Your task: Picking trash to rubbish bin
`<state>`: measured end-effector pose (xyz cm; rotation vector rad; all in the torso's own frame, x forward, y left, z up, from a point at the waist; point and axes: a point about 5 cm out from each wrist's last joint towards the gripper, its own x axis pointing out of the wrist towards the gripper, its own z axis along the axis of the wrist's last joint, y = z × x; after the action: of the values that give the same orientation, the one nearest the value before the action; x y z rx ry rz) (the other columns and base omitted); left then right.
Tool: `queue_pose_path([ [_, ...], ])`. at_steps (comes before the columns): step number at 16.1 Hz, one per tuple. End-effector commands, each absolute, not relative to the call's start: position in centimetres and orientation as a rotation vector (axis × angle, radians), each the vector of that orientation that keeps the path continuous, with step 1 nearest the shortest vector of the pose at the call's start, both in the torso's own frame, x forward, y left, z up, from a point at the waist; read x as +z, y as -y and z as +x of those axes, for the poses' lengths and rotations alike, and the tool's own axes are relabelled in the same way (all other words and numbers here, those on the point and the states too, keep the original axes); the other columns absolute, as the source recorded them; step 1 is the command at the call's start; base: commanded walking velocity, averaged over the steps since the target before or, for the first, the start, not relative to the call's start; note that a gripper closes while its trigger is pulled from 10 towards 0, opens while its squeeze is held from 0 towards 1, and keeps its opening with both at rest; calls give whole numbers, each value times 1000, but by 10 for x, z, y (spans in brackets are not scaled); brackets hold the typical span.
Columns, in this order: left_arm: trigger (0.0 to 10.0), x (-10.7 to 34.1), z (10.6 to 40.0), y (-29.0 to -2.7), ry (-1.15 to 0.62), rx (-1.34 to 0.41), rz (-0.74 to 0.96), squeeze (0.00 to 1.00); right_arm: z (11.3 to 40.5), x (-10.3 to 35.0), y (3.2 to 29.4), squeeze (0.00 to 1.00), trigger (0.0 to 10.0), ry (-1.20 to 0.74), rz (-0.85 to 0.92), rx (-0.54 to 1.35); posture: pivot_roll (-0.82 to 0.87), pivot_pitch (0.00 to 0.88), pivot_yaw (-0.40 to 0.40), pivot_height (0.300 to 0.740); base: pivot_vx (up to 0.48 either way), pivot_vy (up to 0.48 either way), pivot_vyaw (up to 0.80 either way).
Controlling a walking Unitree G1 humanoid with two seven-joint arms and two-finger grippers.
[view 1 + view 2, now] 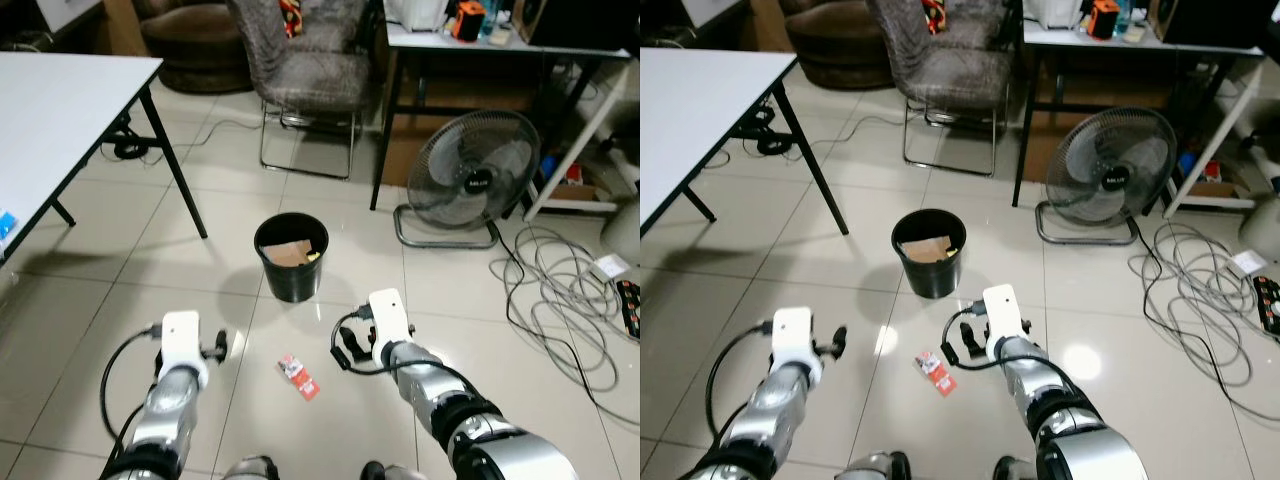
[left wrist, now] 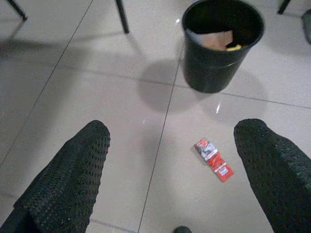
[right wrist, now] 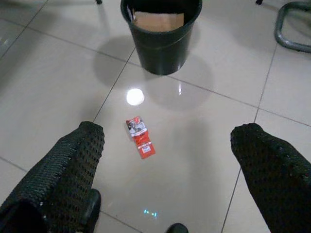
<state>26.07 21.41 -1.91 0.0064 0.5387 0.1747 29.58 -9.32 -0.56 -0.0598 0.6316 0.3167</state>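
Observation:
A flat red wrapper lies on the tiled floor between my two arms. Just beyond it stands a round black rubbish bin with brown cardboard and something yellow inside. My left gripper hovers above the floor to the wrapper's left, open, with nothing between its fingers. To the wrapper's right, my right gripper is also open and empty above the floor. In the right wrist view the wrapper lies between the fingers, lower down, and the bin is ahead.
A white table on black legs stands at the left. A grey chair is behind the bin. At the right are a floor fan, a desk, loose grey cables and a power strip.

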Motion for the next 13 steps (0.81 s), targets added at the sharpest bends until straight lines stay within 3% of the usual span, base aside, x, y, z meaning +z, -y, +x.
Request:
queue_pose_path([
  [1,10000,-29,249,-221,-591,210,-20,0,292,-10,93,0,10000,-649,-62,330,-44,88,6,740,0,0,0],
  [4,10000,-40,235,-237,-689,267,18,0,282,-20,98,0,10000,-710,-116,360,-41,57,-5,740,0,0,0],
  [8,10000,-62,198,-252,-833,319,-16,0,271,-32,120,0,10000,-780,-112,268,-38,54,-7,740,0,0,0],
  [13,10000,-76,176,-241,-932,204,10,0,241,-55,150,0,10000,-899,-165,204,-40,54,-12,740,0,0,0],
])
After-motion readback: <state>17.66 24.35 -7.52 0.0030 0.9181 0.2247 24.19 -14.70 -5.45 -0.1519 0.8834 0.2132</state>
